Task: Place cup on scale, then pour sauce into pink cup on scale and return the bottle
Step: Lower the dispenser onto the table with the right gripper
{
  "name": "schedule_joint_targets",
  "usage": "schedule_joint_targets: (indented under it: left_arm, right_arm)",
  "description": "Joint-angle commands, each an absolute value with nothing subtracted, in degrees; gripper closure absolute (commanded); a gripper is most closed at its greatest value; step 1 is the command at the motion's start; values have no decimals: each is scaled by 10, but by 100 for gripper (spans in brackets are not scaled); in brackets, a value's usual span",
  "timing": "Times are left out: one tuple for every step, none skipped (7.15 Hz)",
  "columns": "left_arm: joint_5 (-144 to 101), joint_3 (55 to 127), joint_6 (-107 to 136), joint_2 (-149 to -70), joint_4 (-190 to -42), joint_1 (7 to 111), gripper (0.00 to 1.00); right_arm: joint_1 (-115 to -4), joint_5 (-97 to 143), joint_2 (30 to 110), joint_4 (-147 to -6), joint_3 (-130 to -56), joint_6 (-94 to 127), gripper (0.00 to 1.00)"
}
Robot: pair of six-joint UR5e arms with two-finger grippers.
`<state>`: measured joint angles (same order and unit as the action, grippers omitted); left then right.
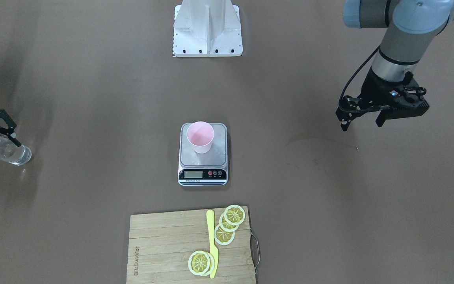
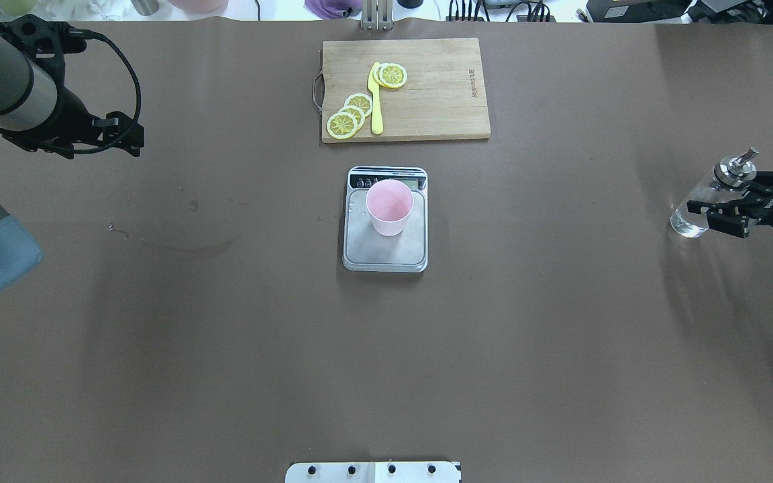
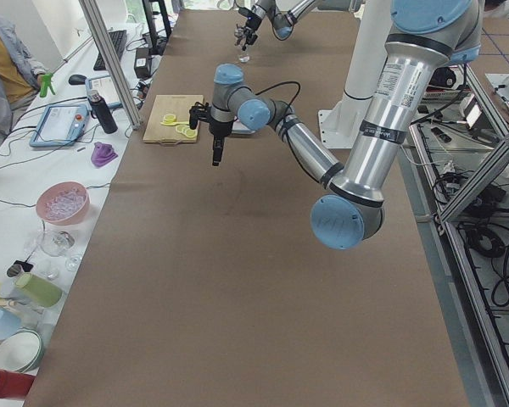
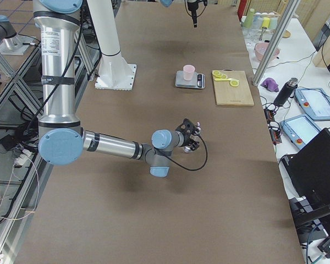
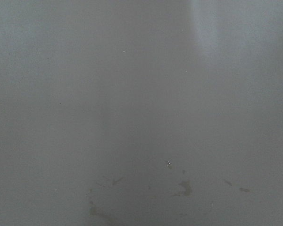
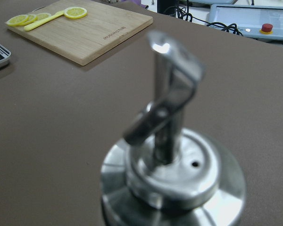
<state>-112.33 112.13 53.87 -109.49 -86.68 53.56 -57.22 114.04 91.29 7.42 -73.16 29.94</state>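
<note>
Brown surface around me carries one plain, tapered pale pink cup (image 2: pixel 390 204), upright on one steel-topped scale (image 2: pixel 386 258). At the scale's twelve o'clock in the overhead view lies one wooden board (image 2: pixel 440 100) with five lemon slices (image 2: pixel 343 125) and one yellow knife (image 2: pixel 376 100). One clear glass bottle (image 2: pixel 688 221) with a silver pourer and clear sauce (image 1: pixel 16 154) stands far off at three o'clock between my right claw's (image 2: pixel 703 216) fingers, though I cannot tell whether they press it, and my left claw (image 1: pixel 362 125) hangs spread at ten o'clock, holding nothing.
</note>
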Motion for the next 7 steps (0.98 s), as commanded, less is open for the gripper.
schedule_joint_targets:
  left_arm:
    - [-1123, 1120, 540, -1096, -866, 535, 3]
    - [-1123, 1120, 540, -1096, -866, 535, 3]
    - [-1123, 1119, 540, -1096, -866, 535, 3]
    - [-1123, 1119, 541, -1096, -866, 535, 3]
    - [-1123, 1120, 541, -1096, -866, 535, 3]
    - [-1123, 1120, 541, -1096, -866, 535, 3]
    - [-1123, 1120, 541, -1096, -866, 535, 3]
  right_arm:
    - [-572, 1126, 912, 86, -721, 302, 0]
    - [-572, 1129, 914, 111, -707, 300, 0]
    - [-572, 1129, 912, 129, -694, 299, 0]
    - [-572, 1130, 911, 129, -696, 299, 0]
    - [-574, 1134, 917, 131, -693, 294, 0]
    - [-574, 1135, 929, 148, -696, 294, 0]
    - [-574, 1136, 953, 176, -695, 294, 0]
